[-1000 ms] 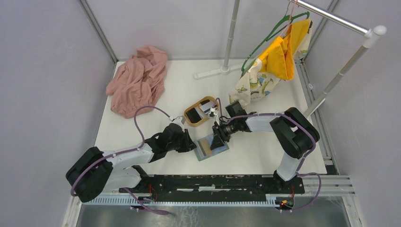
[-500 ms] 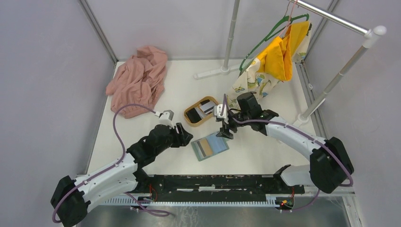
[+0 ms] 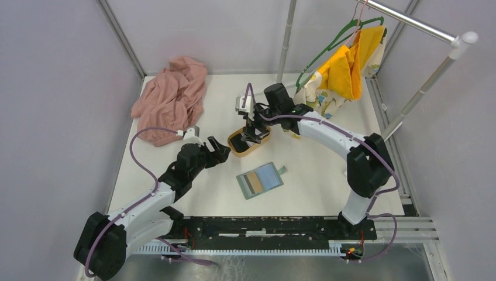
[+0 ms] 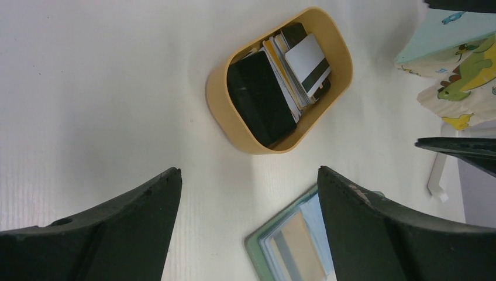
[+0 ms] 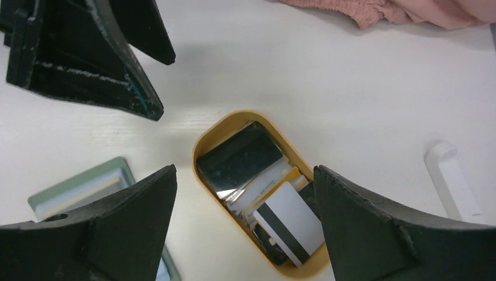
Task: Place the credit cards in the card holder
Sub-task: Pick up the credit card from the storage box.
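The credit cards lie stacked in an oval light-wood tray: a white card with a dark stripe on top, a black one beside it. The card holder lies open and flat on the table in front of the tray, its pale blue and tan inside facing up. My right gripper hangs open directly above the tray, holding nothing. My left gripper is open and empty, left of the tray and the card holder.
A pink cloth is heaped at the back left. A yellow and patterned garment hangs from a rack at the back right, whose white foot rests on the table behind the tray. The left gripper's fingers are close to the right gripper.
Both grippers have opened and left the card holder. The right arm swung back over the tray; the left arm moved toward the back of the table.
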Robot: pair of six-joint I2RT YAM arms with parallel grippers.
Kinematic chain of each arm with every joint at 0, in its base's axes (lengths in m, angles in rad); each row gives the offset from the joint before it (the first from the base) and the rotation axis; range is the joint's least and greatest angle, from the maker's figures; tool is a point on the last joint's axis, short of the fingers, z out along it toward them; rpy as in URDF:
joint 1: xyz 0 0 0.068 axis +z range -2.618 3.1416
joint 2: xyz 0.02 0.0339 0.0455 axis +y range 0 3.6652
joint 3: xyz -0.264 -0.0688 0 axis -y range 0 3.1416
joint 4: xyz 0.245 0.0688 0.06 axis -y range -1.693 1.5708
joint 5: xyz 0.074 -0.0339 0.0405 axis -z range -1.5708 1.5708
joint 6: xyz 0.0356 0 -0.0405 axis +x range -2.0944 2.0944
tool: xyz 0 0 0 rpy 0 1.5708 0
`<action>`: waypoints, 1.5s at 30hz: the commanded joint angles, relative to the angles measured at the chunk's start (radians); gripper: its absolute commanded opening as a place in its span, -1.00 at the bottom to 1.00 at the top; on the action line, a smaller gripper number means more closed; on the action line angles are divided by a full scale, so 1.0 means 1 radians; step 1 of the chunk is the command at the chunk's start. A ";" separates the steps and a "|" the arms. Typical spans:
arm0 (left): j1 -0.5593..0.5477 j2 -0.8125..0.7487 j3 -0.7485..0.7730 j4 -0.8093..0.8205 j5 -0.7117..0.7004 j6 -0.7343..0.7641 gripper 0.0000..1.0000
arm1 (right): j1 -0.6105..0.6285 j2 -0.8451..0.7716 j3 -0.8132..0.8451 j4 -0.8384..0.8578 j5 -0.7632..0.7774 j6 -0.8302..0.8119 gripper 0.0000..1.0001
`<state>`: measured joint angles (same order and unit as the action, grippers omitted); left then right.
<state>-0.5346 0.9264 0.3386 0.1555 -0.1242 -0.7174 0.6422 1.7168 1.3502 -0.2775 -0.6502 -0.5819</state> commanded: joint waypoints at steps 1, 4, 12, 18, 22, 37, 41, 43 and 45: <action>0.049 0.011 -0.009 0.139 0.103 -0.016 0.81 | 0.012 0.116 0.127 -0.011 0.036 0.161 0.83; 0.054 0.026 0.004 0.140 0.108 0.013 0.79 | 0.012 0.185 0.191 -0.016 0.019 0.209 0.83; 0.065 0.028 -0.009 0.191 0.075 0.071 0.64 | 0.011 0.300 0.282 -0.019 -0.016 0.349 0.75; 0.081 0.097 -0.007 0.232 0.100 0.050 0.50 | 0.000 0.316 0.241 0.051 -0.058 0.530 0.65; 0.086 0.176 0.008 0.252 0.119 0.030 0.39 | -0.004 0.332 0.222 0.074 -0.031 0.580 0.56; 0.091 0.376 0.079 0.307 0.208 0.016 0.08 | -0.058 0.407 0.142 0.130 -0.036 0.762 0.27; 0.091 0.406 0.093 0.308 0.218 0.019 -0.02 | -0.058 0.417 0.132 0.146 -0.070 0.787 0.14; 0.091 0.419 0.096 0.310 0.222 0.021 -0.09 | -0.058 0.416 0.129 0.151 -0.079 0.793 0.11; 0.091 0.430 0.105 0.311 0.224 0.024 -0.16 | -0.059 0.417 0.126 0.155 -0.088 0.801 0.10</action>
<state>-0.4488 1.3376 0.4015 0.4072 0.0818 -0.7044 0.5808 2.1315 1.4746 -0.1806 -0.6907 0.1799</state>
